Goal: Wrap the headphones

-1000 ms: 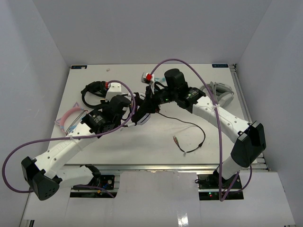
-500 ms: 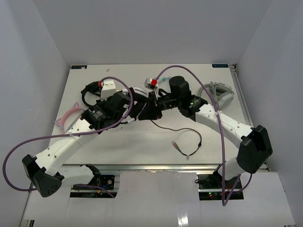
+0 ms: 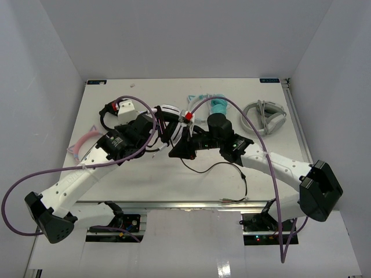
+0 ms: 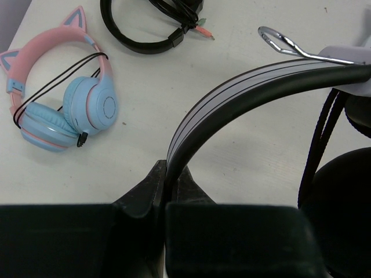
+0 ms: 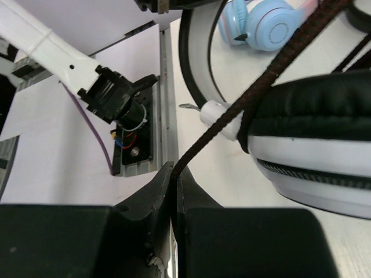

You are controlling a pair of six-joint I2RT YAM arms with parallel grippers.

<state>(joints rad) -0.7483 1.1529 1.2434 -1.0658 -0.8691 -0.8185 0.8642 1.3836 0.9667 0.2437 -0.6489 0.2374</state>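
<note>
Headphones hang between the two arms over the middle of the desk, a little toward its far edge. The white headband is pinched edge-on in the left gripper, whose fingers are closed tight on it. The right gripper has its fingers shut narrow on the thin black cable, just below the ear cup.

The biggest risk looks to be the headband. It is held only across its thin edge, so a sideways tug from the other arm could swing the headphones round or slide them out of the grip and down onto the desk.

Next is the cable. It runs taut past the ear cup, and a hard pull could strain it where it joins the cup, or let it slip through the fingers so the turn comes out loose.

A smaller risk is the slack tail. It trails toward the near edge of the desk, where its free end might drop over or catch on the rail as it is drawn in.

No brand or writing can be read on the headband or cup. Small labels at the desk's far corners are too small to make out
</note>
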